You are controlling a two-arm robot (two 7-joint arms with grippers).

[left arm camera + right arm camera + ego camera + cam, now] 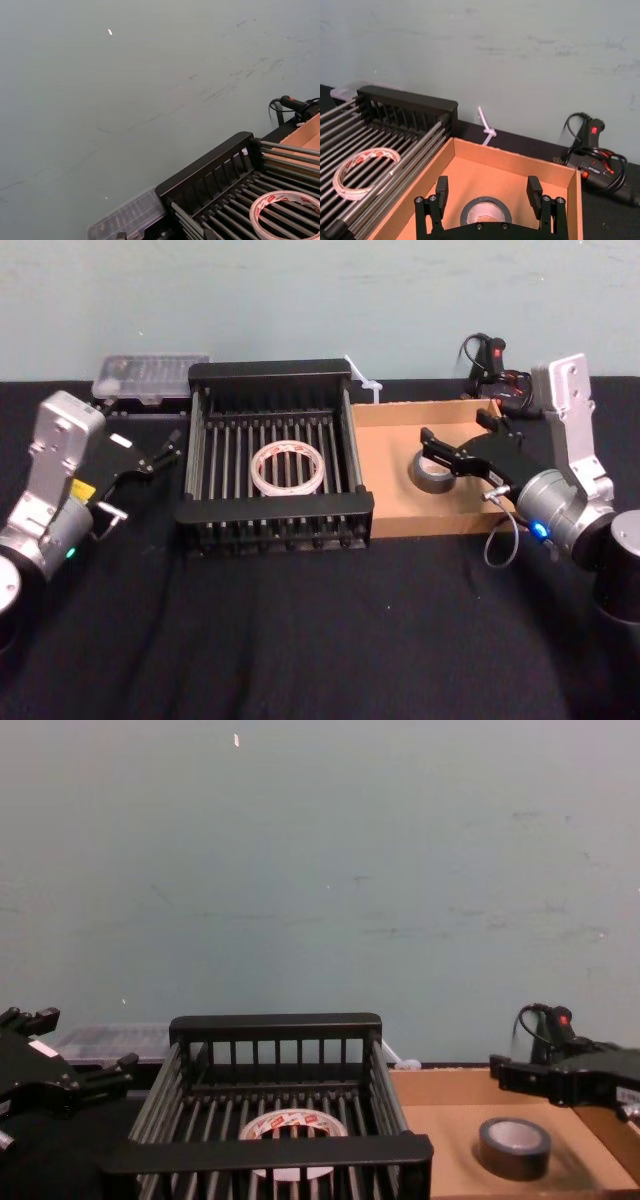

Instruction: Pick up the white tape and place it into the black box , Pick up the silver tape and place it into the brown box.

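The white tape (288,468) (285,215) (364,171) (290,1128) lies flat on the slatted floor of the black box (270,510) (270,1152). On the floor of the brown box (400,420) (510,160) the silver tape (432,473) (486,212) (514,1147) lies flat. My right gripper (458,430) (488,189) hangs open over that tray, just above and right of the silver tape, holding nothing. My left gripper (163,452) (75,1045) stands open to the left of the black box, also holding nothing.
A clear plastic case (150,375) (100,1040) sits behind the crate's left corner. A black glue gun with cable (490,355) (592,150) lies behind the tray. A white tie (362,380) sticks up between the boxes. Black cloth stretches toward me.
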